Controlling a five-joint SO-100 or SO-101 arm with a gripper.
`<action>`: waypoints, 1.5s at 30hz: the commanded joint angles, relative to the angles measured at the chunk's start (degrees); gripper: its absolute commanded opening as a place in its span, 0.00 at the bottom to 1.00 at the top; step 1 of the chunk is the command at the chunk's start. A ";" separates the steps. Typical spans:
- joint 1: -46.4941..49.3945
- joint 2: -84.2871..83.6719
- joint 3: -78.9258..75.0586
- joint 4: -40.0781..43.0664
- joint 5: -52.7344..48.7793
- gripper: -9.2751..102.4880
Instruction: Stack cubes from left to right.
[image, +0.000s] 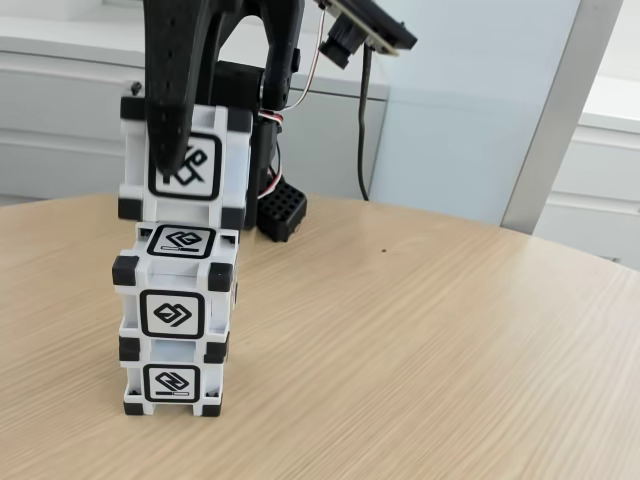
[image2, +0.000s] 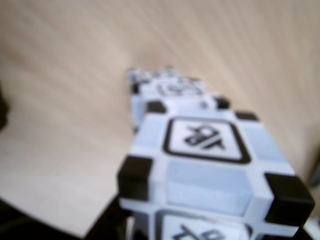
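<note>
Two white cubes with black corners stand stacked at the table's left in the fixed view, the lower cube (image: 172, 385) under the upper cube (image: 175, 290). A third cube (image: 208, 165) hangs just over the stack, set slightly back from it, with my black gripper (image: 180, 150) shut on it; one finger crosses its front face. Whether it touches the stack is unclear. In the wrist view the held cube (image2: 205, 160) is large and close, with the stack (image2: 170, 87) blurred beneath it.
The arm's base and a small black perforated block (image: 282, 210) stand behind the stack, with a black cable (image: 362, 120) hanging down. The wooden table (image: 420, 340) runs open to the right; its curved far edge faces white cabinets.
</note>
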 joint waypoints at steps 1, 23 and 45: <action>0.70 -1.05 -1.93 0.18 0.35 0.08; 3.16 -0.26 -1.93 0.18 1.32 0.34; 2.11 11.07 -2.20 0.26 8.88 0.47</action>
